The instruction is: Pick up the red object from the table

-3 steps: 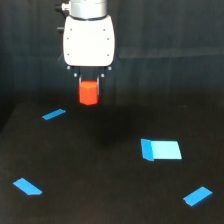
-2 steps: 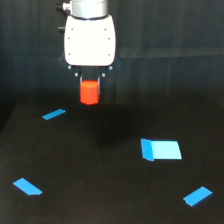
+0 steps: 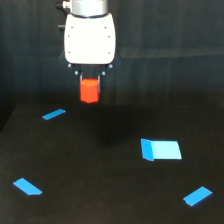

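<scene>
My tool (image 3: 90, 80) is clamped on the red object (image 3: 90, 90), which hangs between its two short dark fingers just under my white wrist housing (image 3: 90, 39), lifted clear of the counter (image 3: 100, 165). The red object is a small, matte, red-orange block with faceted sides, about as wide as the finger gap; its upper part is tucked between the fingers and its lower part pokes out below them. Nothing touches it but my tool. Below me the counter is a broad, black, faintly glossy surface, and four flat blue pieces lie on it, all well apart from my tool: a thin strip (image 3: 53, 114) below and toward the exterior view's left, a slanted piece (image 3: 27, 186) far down on that same side, a larger rectangle (image 3: 160, 149) below toward the exterior view's right, and a small slanted piece (image 3: 197, 196) farthest down on that side. One red object, four blue pieces.
</scene>
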Controlling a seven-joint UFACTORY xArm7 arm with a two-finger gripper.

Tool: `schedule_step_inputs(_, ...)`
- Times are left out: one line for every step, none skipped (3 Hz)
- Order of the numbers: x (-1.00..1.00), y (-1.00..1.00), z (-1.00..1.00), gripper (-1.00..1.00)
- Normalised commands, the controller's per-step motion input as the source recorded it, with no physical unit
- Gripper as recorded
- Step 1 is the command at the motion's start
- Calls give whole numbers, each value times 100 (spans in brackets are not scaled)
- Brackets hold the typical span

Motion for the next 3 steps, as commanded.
schedule_step_inputs(-2,2,12,-100)
schedule_step_inputs(-3,7,14,-100)
schedule_step_inputs(-4,1,7,-99)
